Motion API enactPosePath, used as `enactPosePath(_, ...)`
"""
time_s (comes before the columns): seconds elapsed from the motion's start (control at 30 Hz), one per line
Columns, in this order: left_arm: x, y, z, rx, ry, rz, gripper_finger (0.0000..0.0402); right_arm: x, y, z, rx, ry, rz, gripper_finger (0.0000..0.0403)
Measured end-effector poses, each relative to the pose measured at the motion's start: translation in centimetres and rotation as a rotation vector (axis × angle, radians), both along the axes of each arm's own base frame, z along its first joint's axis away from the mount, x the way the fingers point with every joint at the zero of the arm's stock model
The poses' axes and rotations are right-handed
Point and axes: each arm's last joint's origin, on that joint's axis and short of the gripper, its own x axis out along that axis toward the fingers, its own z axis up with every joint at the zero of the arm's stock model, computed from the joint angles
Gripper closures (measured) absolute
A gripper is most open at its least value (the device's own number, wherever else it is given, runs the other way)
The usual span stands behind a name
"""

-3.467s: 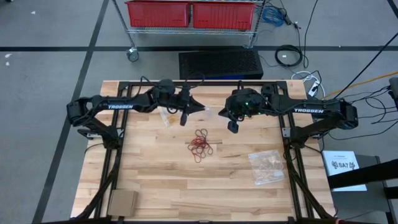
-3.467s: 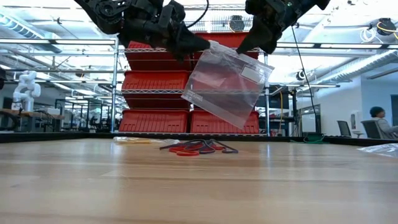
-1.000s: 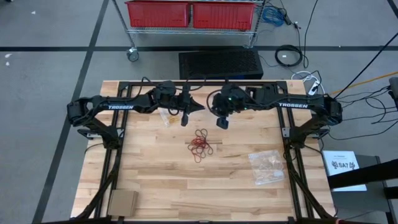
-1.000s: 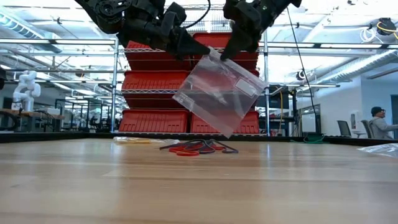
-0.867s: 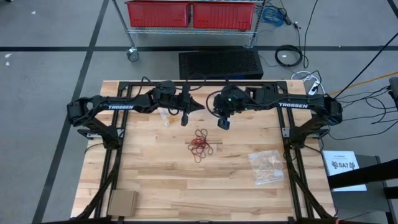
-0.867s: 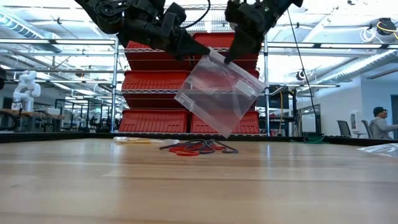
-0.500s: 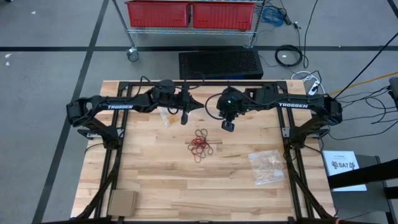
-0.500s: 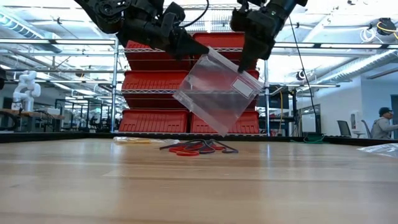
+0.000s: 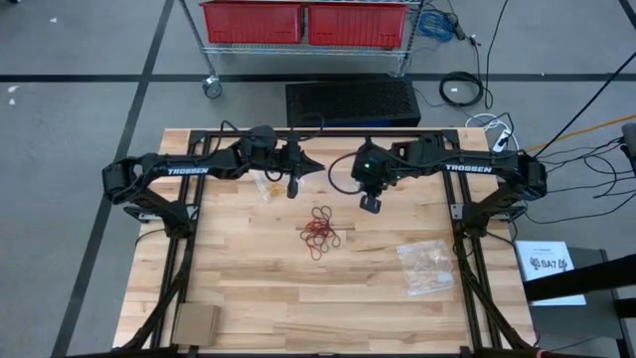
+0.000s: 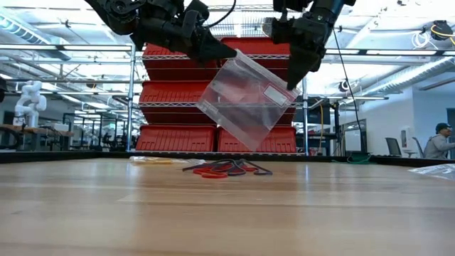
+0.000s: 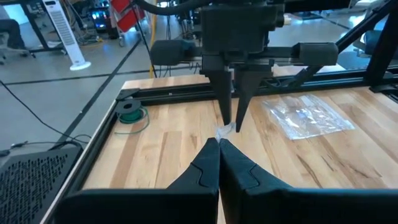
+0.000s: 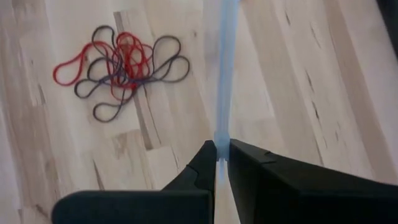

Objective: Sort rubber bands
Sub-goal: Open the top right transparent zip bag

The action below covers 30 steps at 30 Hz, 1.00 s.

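The rubber bands (image 9: 321, 230) lie in a loose tangle of red and dark loops on the bare wood near the middle of the table (image 9: 248, 288). From table height the pile (image 10: 226, 169) shows as a low heap, and the right wrist camera looks down on it (image 12: 122, 64), red loops overlapping darker ones.

Above the pile and a little toward the far edge of the table, a clear zip bag (image 10: 245, 98) hangs in the air, tilted, with a small white label patch on it, held between the two arms. The left gripper (image 10: 226, 50) is pinched shut on one upper corner of this bag; from above, it (image 9: 294, 185) sits on the far-left side of the pile. The right gripper (image 10: 291, 80) is clamped on the bag's opposite upper edge, its fingers closed on the thin plastic, which runs edge-on between them in the right wrist view (image 12: 221, 154). From above, this gripper (image 9: 370, 202) sits on the far-right side of the pile.

On the near-right side of the pile, well apart from it, a second clear bag (image 9: 426, 267) lies flat on the wood. A small pale item (image 9: 262, 187) lies on the far-left side of the pile, under the left arm; what it is cannot be told.
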Motion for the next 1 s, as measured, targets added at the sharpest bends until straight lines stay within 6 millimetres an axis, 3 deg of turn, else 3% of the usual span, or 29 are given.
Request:
enactPosePath(0.33, 0.0, 0.0, 0.0, 0.001, 0.0, 0.0, 0.0402, -0.3, 0.1, -0.1, 0.013, 0.033, -0.012, 0.0379)
enactPosePath(0.5, -0.1, 0.0, 0.1, 0.004, -0.006, 0.004, 0.0402, -0.6, 0.1, -0.1, 0.018, 0.061, -0.003, 0.0331)
enactPosePath(0.83, -0.1, 0.0, 0.1, 0.001, -0.001, 0.004, 0.0402, -0.4, -0.1, 3.1, -0.048, 0.025, -0.015, 0.0234)
enactPosePath(0.93, -0.1, 0.0, 0.0, -0.001, 0.003, 0.004, 0.0402, 0.1, -0.3, 3.6, -0.104, -0.036, 0.019, 0.0235)
enactPosePath(1.0, -0.1, 0.0, 0.0, -0.002, 0.007, 0.003, 0.0402, 0.6, -0.2, 3.9, -0.14, -0.084, 0.06, 0.0257)
